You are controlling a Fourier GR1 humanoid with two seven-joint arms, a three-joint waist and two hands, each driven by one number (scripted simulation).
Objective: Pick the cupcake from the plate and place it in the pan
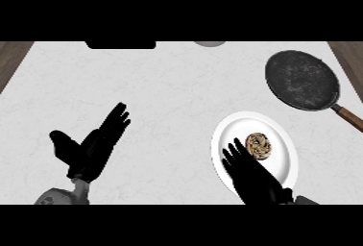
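The cupcake is seen lying on the white plate, slightly right of the plate's middle, its brown swirled top turned toward the view. It is not held by anything. The right hand is laid over the lower left part of the plate, entering from the lower edge of the view, with its fingers straight and slightly spread. The fingertips are placed just beside the cupcake's left side; whether they touch it cannot be told. Part of the plate's lower portion is hidden by this hand.

The pan is found up and to the right of the plate, near it but apart from it. Its dark round bowl is seen bare, and its brown handle is pointed down and to the right, toward the view's edge.

The left hand is shown well apart from the plate, at the left of the pale marbled counter, with fingers straight and raised and the thumb spread aside, nothing being held.

At the counter's far edge a dark object and a grey rounded object are partly shown.
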